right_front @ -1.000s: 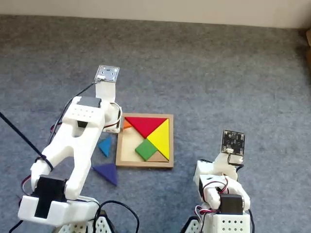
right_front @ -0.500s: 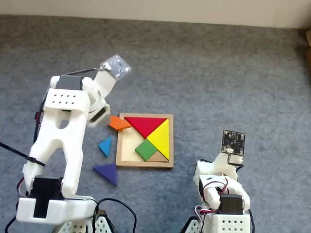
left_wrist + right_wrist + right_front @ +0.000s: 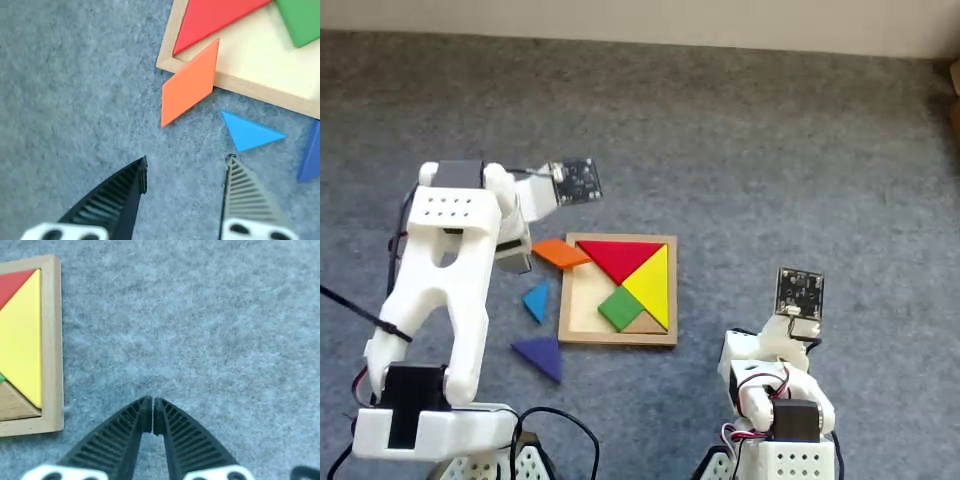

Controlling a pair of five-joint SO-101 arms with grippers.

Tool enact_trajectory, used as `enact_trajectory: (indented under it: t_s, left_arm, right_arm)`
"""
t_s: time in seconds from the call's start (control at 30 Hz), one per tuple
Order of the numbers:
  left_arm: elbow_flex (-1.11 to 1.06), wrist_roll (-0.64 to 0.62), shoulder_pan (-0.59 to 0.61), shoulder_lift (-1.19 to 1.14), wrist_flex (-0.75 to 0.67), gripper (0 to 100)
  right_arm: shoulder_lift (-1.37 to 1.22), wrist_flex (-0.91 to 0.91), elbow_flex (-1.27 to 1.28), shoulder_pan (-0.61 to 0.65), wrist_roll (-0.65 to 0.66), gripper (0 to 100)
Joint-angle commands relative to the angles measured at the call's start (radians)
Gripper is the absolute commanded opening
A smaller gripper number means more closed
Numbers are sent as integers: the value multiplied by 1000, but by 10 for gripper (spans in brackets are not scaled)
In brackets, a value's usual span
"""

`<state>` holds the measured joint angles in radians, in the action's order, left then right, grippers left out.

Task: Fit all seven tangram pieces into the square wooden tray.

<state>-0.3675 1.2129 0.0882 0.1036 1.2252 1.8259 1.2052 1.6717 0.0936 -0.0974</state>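
Left wrist view: L gripper point(image 3: 187, 161) released, wide, empty, hanging over bare carpet point(image 3: 75, 100). Just ahead of tips: orange parallelogram point(image 3: 190, 82), one tip up on rim of wooden tray point(image 3: 260, 95), touching red triangle point(image 3: 210, 17), rest on carpet. Nearer, ahead of the pale finger: light blue triangle point(image 3: 250, 132). Off to that same side: dark blue triangle point(image 3: 310, 155). Farther ahead, inside tray: green square point(image 3: 300, 20).

High view: 4 pcs seated, i.e. red, yellow triangle point(image 3: 652, 285), green, tan triangle point(image 3: 645, 322). 3 outside, all on L gripper's side of tray. Open floor in tray along that same side.

Step, prob.: seating orange pc, not yet in. Next move, est.: drop onto it, pinch across short width, lift clear of rim, rotate to match gap, lower flat. Thin pc on carpet, so likely hard to pinch.

L arm: stretched fwd from base, wrist bent down & turned toward tray. R arm: folded back by its base. R gripper point(image 3: 152, 415) clenched on nothing, over carpet, tray ahead & off to one side.
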Motion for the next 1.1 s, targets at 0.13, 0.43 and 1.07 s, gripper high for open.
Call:
enact_trajectory:
  t_s: [0.13,0.43,1.07]
  left_arm:
    - [-117,52,-65,33,-196,249]
    - [53,44,-116,-214,-235,249]
    - [90,17,-163,-337,-235,181]
  right_arm:
    - [13,-4,120,-10,-8,25]
    - [13,-4,120,-10,-8,25]
    - [12,-4,120,-10,-8,25]
